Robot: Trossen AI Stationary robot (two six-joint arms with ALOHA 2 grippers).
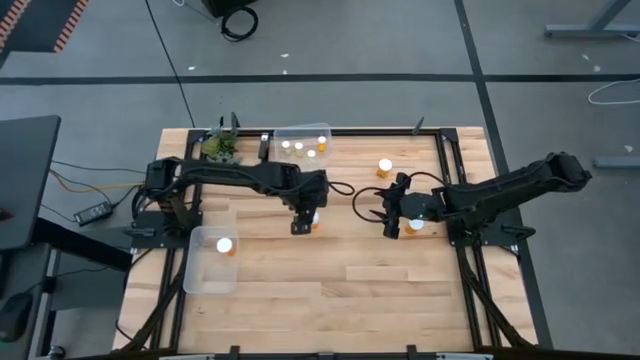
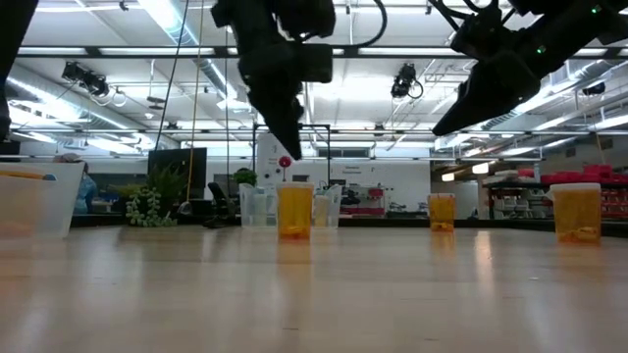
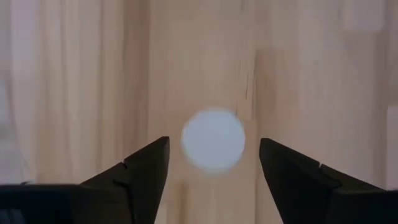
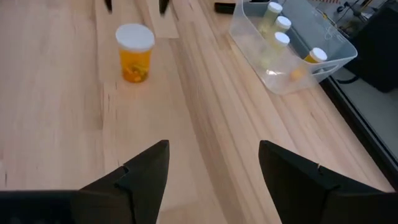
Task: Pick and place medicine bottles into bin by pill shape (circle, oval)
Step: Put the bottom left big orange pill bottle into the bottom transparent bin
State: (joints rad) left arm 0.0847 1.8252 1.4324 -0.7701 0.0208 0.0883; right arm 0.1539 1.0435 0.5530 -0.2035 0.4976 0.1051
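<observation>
Pale wooden planks make up the table (image 1: 330,290), which sits in a black frame on a grey floor. At its far edge, a clear bin (image 1: 302,144) holds four medicine bottles, their white caps showing as dots, and a small green plant (image 1: 220,146) stands just left of it. A second clear bin (image 1: 211,259) lies at the near left with one capped bottle (image 1: 224,244) inside. The left gripper (image 1: 301,224) hangs over the middle of the table, its jaws spread apart and pointing down at an upright amber bottle (image 3: 213,139); in the left wrist view the round white cap shows between the two dark fingers (image 3: 146,171) without touching either, and in the low view the jaw tips stand above the cap, clear of the bottle. The right gripper (image 1: 391,222) is on the right side of the table, its jaws likewise apart and holding nothing, with another bottle (image 1: 416,225) just beside it. One more bottle (image 1: 385,166) stands alone farther back on the right, well apart from both grippers. Beyond the table, the low view shows a large room with ceiling lights and shelving.
</observation>
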